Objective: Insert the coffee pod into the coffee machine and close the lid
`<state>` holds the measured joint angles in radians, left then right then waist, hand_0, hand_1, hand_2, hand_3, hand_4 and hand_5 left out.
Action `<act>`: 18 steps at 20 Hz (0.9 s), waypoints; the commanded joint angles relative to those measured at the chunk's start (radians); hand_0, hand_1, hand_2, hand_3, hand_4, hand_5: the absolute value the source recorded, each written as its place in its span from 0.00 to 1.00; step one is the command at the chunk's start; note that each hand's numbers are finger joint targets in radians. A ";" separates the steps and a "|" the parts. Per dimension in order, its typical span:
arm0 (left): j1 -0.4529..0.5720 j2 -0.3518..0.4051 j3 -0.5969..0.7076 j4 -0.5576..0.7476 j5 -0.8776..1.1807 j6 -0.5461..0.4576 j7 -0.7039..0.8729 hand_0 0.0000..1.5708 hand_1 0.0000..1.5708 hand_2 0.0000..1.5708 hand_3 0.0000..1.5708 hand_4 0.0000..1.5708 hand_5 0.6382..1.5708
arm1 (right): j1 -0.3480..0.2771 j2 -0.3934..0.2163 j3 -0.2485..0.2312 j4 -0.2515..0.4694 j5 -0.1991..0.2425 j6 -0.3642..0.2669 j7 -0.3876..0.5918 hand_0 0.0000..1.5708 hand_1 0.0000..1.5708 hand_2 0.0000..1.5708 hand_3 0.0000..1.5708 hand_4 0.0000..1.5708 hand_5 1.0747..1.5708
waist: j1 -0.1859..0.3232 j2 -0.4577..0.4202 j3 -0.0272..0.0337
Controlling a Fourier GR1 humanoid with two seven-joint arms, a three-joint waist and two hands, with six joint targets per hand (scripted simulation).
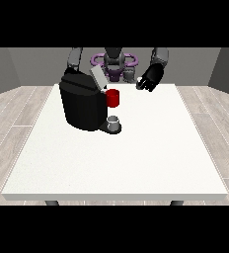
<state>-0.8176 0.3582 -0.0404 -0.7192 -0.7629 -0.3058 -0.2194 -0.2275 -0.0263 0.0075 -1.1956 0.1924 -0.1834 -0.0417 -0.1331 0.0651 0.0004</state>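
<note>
The black coffee machine [84, 104] stands on the table's back left part, its grey lid [97, 76] tilted up and open. On its front is a red pod holder [113, 98], and a small grey cup [114, 123] sits on the base below. The hand at the view's right [152, 77] hovers above the table's far edge, to the right of the machine, with curled fingers. At its fingertips shows a small white coffee pod [139, 79]. At the view's left, an arm [75, 58] comes down behind the machine, and its hand is hidden.
The white table [116, 163] stretches wide towards the camera in front of the machine. The robot's torso [114, 62] stands behind the far edge.
</note>
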 commanded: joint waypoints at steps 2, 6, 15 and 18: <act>-0.099 -0.054 0.003 -0.035 0.007 -0.077 0.106 0.89 0.89 0.89 0.85 0.38 1.00 | -0.040 0.017 -0.012 0.021 -0.028 0.014 -0.019 0.00 0.00 0.00 0.00 0.00 1.00 | -0.010 -0.028 0.0001; -0.179 -0.043 0.064 -0.049 0.051 -0.112 0.128 0.88 0.88 0.89 0.88 0.33 1.00 | -0.014 0.002 -0.025 0.031 -0.031 0.015 -0.075 0.00 0.00 0.00 0.00 0.00 1.00 | -0.041 -0.007 0.0002; -0.361 0.023 0.129 -0.018 0.065 -0.147 0.185 0.77 0.77 0.81 0.80 0.30 1.00 | -0.161 -0.038 -0.048 -0.010 -0.010 -0.003 -0.021 0.00 0.00 0.00 0.00 0.02 1.00 | -0.093 0.121 0.0001; -0.360 0.076 0.149 0.015 0.060 -0.148 0.159 0.77 0.77 0.81 0.80 0.31 1.00 | -0.175 -0.043 -0.053 -0.063 -0.037 0.022 0.047 0.00 0.00 0.00 0.00 0.17 1.00 | -0.127 0.130 -0.0003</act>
<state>-1.1317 0.3835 0.0872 -0.7278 -0.7038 -0.4295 -0.0498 -0.3607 -0.0715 -0.0376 -1.2312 0.1637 -0.1568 -0.0289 -0.2405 0.1543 0.0003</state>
